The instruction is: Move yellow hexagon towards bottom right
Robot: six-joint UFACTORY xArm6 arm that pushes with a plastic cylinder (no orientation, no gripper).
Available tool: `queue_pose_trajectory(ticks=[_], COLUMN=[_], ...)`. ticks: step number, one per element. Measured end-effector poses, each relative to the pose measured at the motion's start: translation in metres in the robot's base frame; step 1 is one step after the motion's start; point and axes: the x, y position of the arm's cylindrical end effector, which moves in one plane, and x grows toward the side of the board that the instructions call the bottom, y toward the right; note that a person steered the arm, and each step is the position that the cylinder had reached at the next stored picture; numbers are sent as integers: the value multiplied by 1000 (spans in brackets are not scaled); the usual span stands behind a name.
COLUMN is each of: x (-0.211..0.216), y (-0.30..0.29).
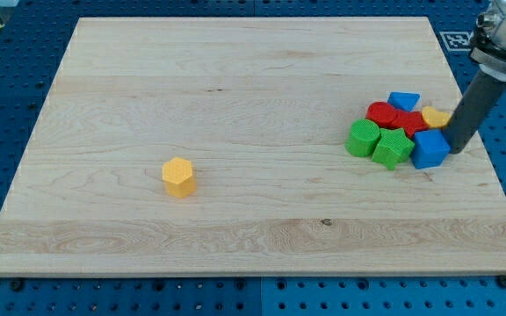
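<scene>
The yellow hexagon (179, 176) sits alone on the wooden board (253, 53), left of the middle and toward the view's bottom. My tip (454, 149) is far to the view's right, touching or just beside the right edge of a blue block (430, 149) in a cluster of blocks. The rod rises up and to the right from there. The tip is well apart from the yellow hexagon.
The cluster at the right holds a green round block (364, 138), a green block (393, 147), two red blocks (382, 112) (409, 122), a second blue block (403, 101) and a yellow block (435, 117) partly hidden by the rod.
</scene>
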Motion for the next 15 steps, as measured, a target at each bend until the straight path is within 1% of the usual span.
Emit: queue_pose_trajectory(ticks=[1,2,3,4,5,12,14,15], x=[0,18,52,95,115,115,115,113], y=[1,33,46,31,-4,-19,-63,-106])
